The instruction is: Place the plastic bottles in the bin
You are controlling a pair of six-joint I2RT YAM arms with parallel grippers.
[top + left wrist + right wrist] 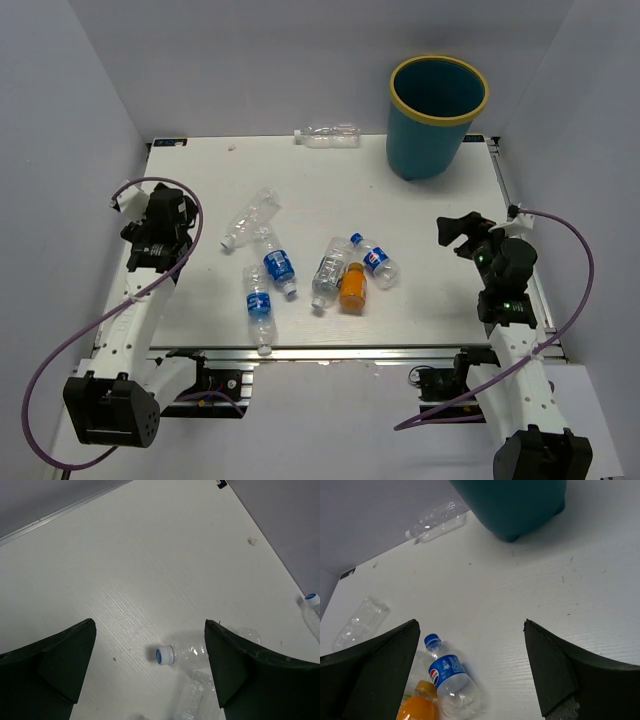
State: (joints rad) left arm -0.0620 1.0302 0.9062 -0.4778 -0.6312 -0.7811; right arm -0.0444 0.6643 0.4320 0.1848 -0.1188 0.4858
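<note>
Several small clear plastic bottles lie on the white table: a clear one (249, 219), two blue-labelled ones (278, 265) (259, 305), a clear one (329, 273), an orange one (352, 287), a Pepsi one (376, 260), and one by the back wall (330, 135). The teal bin (434, 115) with a yellow rim stands upright at the back right. My left gripper (176, 208) is open and empty at the left edge; a white-capped bottle (180, 655) lies between its fingers' view. My right gripper (458, 230) is open and empty, right of the Pepsi bottle (449, 677) and the orange bottle (419, 705).
Grey walls enclose the table on three sides. The bin's base (520, 505) shows at the top of the right wrist view, with the back bottle (435, 522) to its left. Purple cables loop off both arms.
</note>
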